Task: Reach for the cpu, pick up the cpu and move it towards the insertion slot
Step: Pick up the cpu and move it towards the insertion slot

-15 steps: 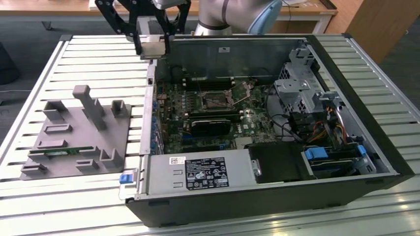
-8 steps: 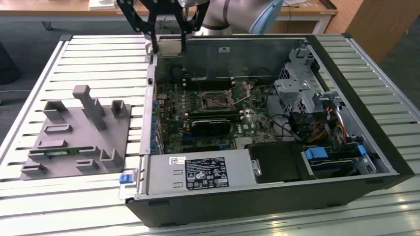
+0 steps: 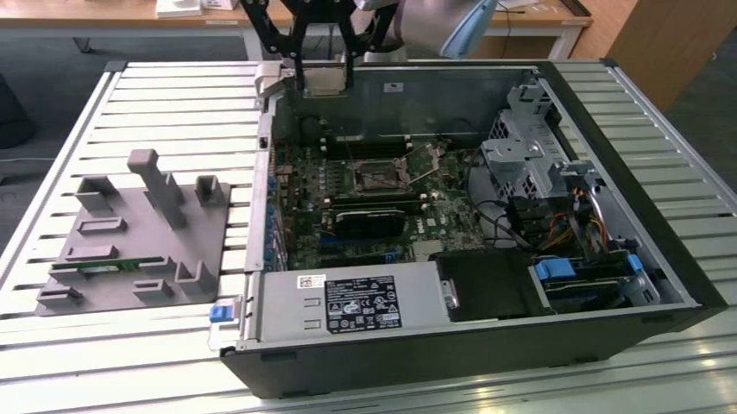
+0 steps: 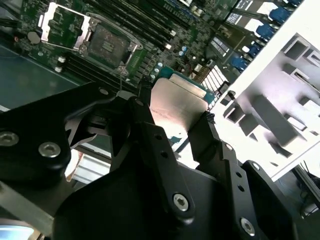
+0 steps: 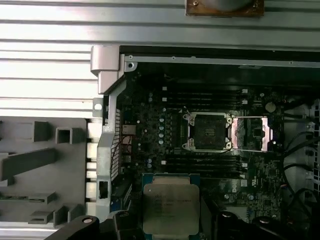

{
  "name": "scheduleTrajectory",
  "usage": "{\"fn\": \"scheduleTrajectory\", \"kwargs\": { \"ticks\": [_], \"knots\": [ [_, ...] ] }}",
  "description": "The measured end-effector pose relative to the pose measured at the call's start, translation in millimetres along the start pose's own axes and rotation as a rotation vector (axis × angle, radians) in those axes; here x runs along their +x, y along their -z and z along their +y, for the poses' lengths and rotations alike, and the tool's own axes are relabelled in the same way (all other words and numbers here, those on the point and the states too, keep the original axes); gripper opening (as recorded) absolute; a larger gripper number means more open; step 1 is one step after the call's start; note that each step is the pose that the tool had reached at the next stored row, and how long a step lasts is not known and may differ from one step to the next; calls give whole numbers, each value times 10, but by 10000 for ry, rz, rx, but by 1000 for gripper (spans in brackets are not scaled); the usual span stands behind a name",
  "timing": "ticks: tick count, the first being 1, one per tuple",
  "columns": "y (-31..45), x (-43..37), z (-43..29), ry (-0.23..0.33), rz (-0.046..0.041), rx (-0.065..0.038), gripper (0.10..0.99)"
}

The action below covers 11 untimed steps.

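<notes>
Gripper (image 4: 182, 127) fingers pinch the cpu (image 5: 170, 207) by opposite edges, holding it above the open computer case (image 3: 645, 198). In the first wrist view, the slot (image 5: 207, 132) lies toward one o'clock, well apart.

The cpu (image 5: 171, 207) has a silvery-grey metal top with a paler rim on a green edge. The gripper (image 4: 175, 127) is black with silver screws. The insertion slot (image 5: 206, 131) is black inside a thin silvery frame, set in a dark green circuit board (image 3: 444, 224). The fixture (image 3: 138, 228) is plain grey. The counter (image 3: 173, 103) shows pale slatted stripes.
</notes>
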<state>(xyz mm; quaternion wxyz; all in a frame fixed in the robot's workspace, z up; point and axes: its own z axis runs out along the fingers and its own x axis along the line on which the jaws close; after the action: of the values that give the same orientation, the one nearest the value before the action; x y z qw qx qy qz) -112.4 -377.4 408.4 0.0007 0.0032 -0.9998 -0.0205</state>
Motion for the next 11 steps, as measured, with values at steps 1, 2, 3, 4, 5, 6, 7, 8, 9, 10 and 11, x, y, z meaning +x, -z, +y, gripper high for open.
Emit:
{"fn": "scheduleTrajectory", "kwargs": {
  "ticks": [1,2,3,4,5,6,7,8,9,10,11],
  "knots": [
    [0,-29,5,0,0,-1,541],
    [0,-58,8,0,0,0,541],
    [-1,-85,11,0,1,0,541],
    [-1,-111,14,0,0,0,541],
    [-1,-137,17,0,0,-1,541],
    [-2,-162,21,0,0,0,541],
    [-2,-185,25,0,0,0,541],
    [-2,-202,29,0,1,0,541],
    [-3,-218,34,0,0,0,541],
    [-3,-235,40,0,0,0,541],
    [-3,-253,47,0,1,0,541]
  ]
}}
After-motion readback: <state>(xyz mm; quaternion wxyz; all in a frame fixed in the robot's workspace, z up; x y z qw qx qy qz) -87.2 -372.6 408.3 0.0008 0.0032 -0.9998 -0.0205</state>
